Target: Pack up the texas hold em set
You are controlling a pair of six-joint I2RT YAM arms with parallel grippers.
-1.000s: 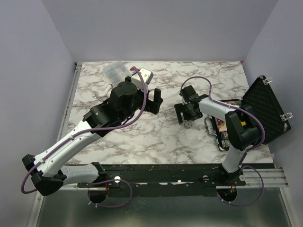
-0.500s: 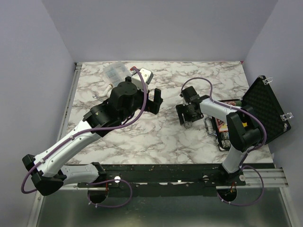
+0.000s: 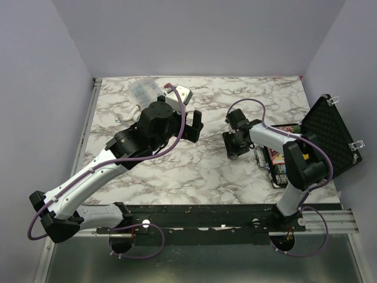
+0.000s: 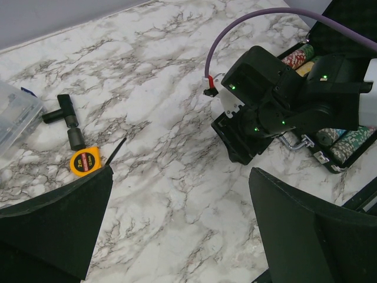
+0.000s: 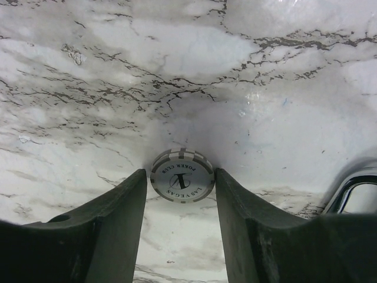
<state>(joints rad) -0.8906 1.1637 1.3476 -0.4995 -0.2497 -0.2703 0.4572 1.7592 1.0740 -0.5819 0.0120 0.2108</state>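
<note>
Wrist view alone shows white chip (image 5: 181,175) between right gripper's (image 5: 180,173) fingers, grip unclear; left gripper (image 4: 181,172) wide.

One black briefcase (image 3: 327,137), one white poker chip (image 5: 181,175), one yellow tape measure (image 4: 84,161), one clear box (image 3: 143,88), one black T-shaped tool (image 4: 66,115).

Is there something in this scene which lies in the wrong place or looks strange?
One white poker chip lies flat on the marble table, outside the open black case, between the fingers of the right gripper. The other chips sit in rows inside the case.
</note>
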